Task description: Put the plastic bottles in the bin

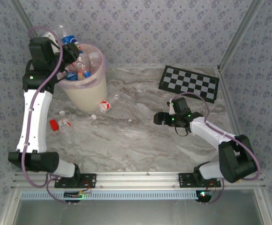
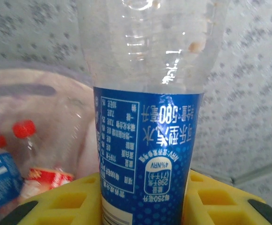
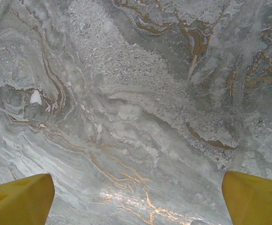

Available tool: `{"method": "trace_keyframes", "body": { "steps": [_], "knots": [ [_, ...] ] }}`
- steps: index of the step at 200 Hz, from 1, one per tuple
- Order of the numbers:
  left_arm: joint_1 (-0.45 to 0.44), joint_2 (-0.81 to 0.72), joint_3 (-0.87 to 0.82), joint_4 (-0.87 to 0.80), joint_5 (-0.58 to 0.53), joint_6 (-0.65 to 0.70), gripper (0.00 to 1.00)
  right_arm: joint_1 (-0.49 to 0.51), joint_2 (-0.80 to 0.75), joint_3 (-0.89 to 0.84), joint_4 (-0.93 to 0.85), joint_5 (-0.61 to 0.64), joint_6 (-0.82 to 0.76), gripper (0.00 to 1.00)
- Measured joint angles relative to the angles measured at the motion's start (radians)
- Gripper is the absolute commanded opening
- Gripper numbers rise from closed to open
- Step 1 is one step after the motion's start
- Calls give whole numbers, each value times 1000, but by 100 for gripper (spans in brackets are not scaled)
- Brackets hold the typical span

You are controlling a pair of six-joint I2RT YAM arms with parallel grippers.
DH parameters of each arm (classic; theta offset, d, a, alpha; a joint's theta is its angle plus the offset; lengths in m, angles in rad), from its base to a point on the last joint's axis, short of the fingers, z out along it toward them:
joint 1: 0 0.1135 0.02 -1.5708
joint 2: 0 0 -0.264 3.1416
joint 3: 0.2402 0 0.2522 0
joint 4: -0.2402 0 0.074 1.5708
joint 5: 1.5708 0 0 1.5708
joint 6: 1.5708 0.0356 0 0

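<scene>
The blue-label bottle point(image 2: 147, 140) is held up over the far-left rim of the bin point(image 1: 82, 93), prob. so that it can be dropped straight in among the bottles already inside point(image 1: 82, 68). It is gripped at the label band, w/ the clear body pointing away from the wrist camera; in the left wrist view the pink-lined bin is seen behind it and to its left, w/ red-capped bottles in it. The left gripper point(image 2: 145, 206) is clenched on that bottle; a yellow finger point(image 2: 65, 201) is pressed to each side of the label, no gap seen. Release is judged to be the step in hand.

Two more are left on the table point(image 1: 140, 140): a red-label bottle point(image 1: 106, 105) lying just beside the bin's foot, and a red-cap bottle point(image 1: 66, 131) nearer the left arm; these are judged the remaining work. The right gripper point(image 1: 159, 118) is poised low over bare marble approx. mid-table, well apart from both, nr. the checkerboard point(image 1: 189, 83); its fingers point(image 3: 18, 199) are spread wide, nothing btw. them, nothing touched.
</scene>
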Motion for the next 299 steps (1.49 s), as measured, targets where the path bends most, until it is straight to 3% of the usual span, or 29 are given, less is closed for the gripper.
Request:
{"method": "trace_keyframes", "body": {
  "steps": [38, 115, 137, 186, 214, 233, 299],
  "knots": [
    [61, 131, 84, 13, -24, 50, 32, 0, -35, -20, -1, -2, 0, 95],
    [63, 340, 202, -59, -40, 209, 32, -1, -59, -35, -11, -2, 0, 95],
    [63, 346, 191, -99, -40, 220, 37, -1, -59, -35, -11, -2, 0, 95],
    [63, 344, 135, -149, -41, 243, 65, -1, -59, -35, -11, -2, 0, 95],
    [63, 326, 133, -167, -53, 261, 68, -1, -58, -35, -11, -2, 0, 95],
    [63, 300, 146, -177, -80, 284, 68, 0, -55, -35, -11, -2, 0, 95],
    [63, 300, 235, -190, -159, 353, 44, 6, -45, -35, -10, -2, 0, 95]
  ]
}}
